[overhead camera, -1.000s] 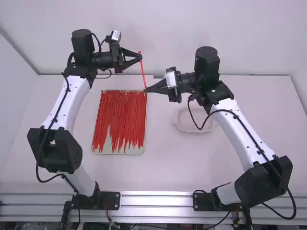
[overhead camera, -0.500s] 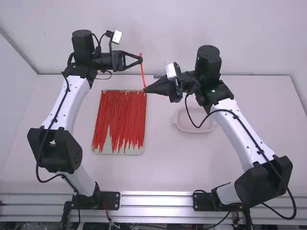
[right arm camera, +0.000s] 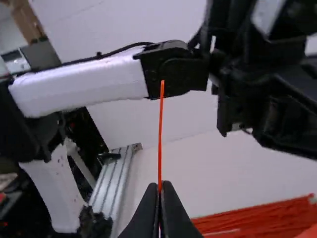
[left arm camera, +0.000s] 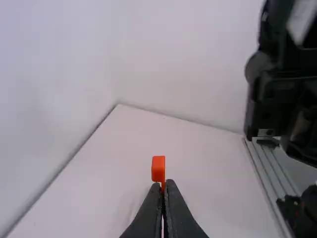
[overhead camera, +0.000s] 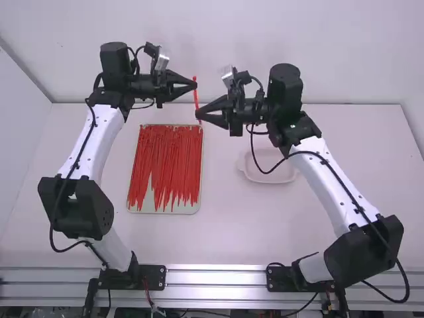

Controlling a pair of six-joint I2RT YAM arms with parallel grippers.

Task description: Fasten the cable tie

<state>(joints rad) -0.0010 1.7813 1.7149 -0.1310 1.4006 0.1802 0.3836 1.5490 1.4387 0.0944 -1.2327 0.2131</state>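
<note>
A single red cable tie [overhead camera: 196, 99] hangs in the air above the back of the table, held at both ends. My left gripper [overhead camera: 193, 83] is shut on its head end; the square orange head [left arm camera: 158, 168] sticks out just past the fingertips. My right gripper [overhead camera: 199, 115] is shut on the lower, tail end, and the thin strap [right arm camera: 160, 134] runs straight from those fingertips toward the left arm's wrist. The two grippers face each other, close together.
A tray [overhead camera: 165, 209] with several red cable ties [overhead camera: 165, 165] lies on the table below the left gripper. A shallow white dish [overhead camera: 268, 169] sits under the right arm. Walls close off the back and left.
The right gripper has turned with the tail end, and the tie stands about as long and upright as before. The left wrist has rotated, keeping the head end in place.
</note>
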